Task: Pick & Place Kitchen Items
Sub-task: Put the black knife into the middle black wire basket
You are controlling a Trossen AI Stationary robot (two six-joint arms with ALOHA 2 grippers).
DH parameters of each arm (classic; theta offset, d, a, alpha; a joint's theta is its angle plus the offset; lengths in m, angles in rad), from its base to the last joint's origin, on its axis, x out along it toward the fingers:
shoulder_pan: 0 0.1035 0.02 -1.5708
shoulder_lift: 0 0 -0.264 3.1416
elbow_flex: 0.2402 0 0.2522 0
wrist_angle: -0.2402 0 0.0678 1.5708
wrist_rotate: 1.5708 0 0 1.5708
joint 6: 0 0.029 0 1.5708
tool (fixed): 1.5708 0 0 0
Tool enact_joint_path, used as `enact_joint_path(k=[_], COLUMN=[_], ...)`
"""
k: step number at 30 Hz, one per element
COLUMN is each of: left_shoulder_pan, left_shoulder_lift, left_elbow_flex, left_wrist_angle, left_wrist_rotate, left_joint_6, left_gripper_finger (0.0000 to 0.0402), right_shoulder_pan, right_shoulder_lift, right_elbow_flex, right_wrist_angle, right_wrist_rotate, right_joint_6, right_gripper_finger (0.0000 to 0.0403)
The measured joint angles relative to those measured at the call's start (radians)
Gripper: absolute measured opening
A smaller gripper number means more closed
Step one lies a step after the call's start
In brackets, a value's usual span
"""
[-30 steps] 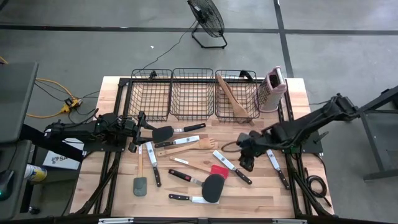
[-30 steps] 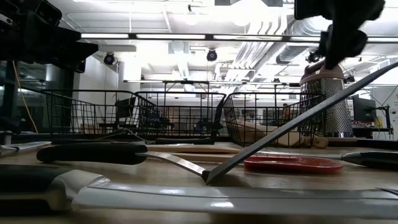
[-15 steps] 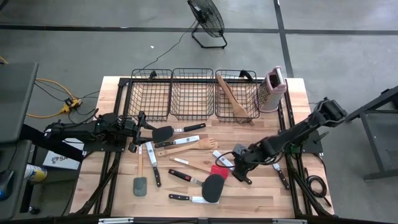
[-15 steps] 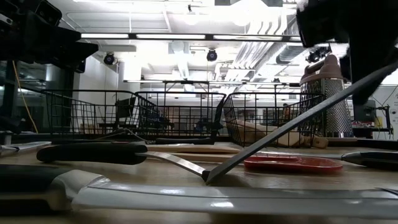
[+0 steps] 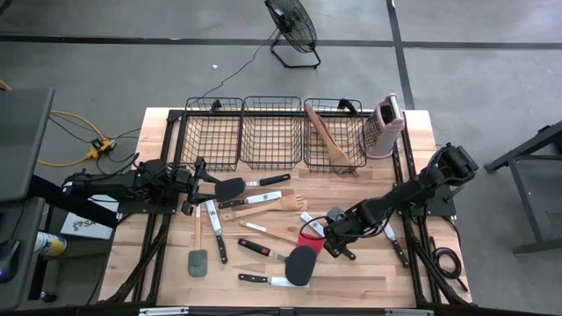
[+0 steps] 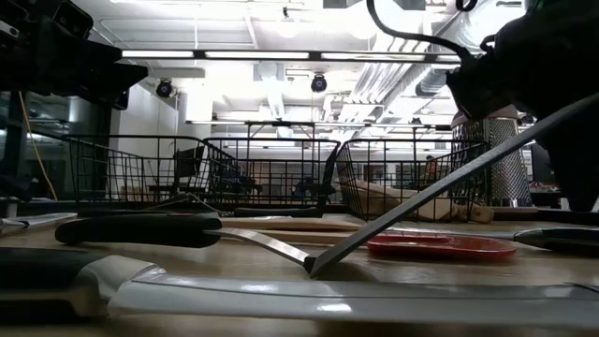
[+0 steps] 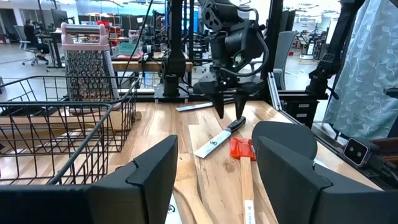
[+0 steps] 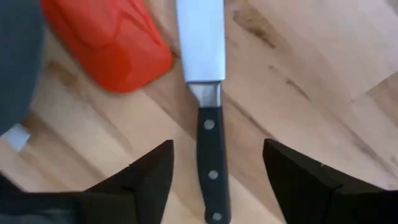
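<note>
The right gripper hangs low over the middle of the bench, directly above a black-handled knife that lies flat on the wood. In the right wrist view its two fingers stand well apart, one on each side of the knife's riveted handle, with a clear gap of bare wood between each finger and the handle. Nothing is held. Just beside the knife's blade lies the red head of a spatula, and a black spatula head lies near it toward the front edge.

The left gripper waits near the left side of the bench, well above the scattered utensils. Its fingers are spread apart and empty in the left wrist view, pointing across the bench toward the right arm.

The rest of the kitchen items lie loose on the bench between the two arms: more knives, a grey spatula, pale wooden spoons and another black spatula. Three wire baskets stand in a row along the far edge. The right-hand one holds wooden utensils; I cannot tell whether the other two hold anything. A pink-and-white grater stands upright just beside that basket.
</note>
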Motion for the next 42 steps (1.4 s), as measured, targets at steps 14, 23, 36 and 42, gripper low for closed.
enact_joint_path(k=[14, 23, 36, 42], left_shoulder_pan=[0.0, 0.0, 0.0, 0.0], left_shoulder_lift=[0.0, 0.0, 0.0, 0.0], left_elbow_flex=[0.0, 0.0, 0.0, 0.0], left_wrist_angle=[0.0, 0.0, 0.0, 0.0], left_wrist_rotate=[0.0, 0.0, 0.0, 0.0], left_joint_6=[0.0, 0.0, 0.0, 0.0], left_gripper_finger=[0.0212, 0.0212, 0.0212, 0.0212], right_shoulder_pan=[0.019, 0.03, 0.063, 0.063], right_shoulder_lift=[0.055, 0.152, 0.171, 0.171], right_elbow_flex=[0.0, 0.006, 0.006, 0.003], right_wrist_angle=[0.072, 0.059, -0.015, -0.017], right_wrist_rotate=[0.051, 0.054, 0.198, 0.219], right_joint_6=[-0.145, -0.176, -0.296, -0.303], right_gripper_finger=[0.0277, 0.0252, 0.0162, 0.0098])
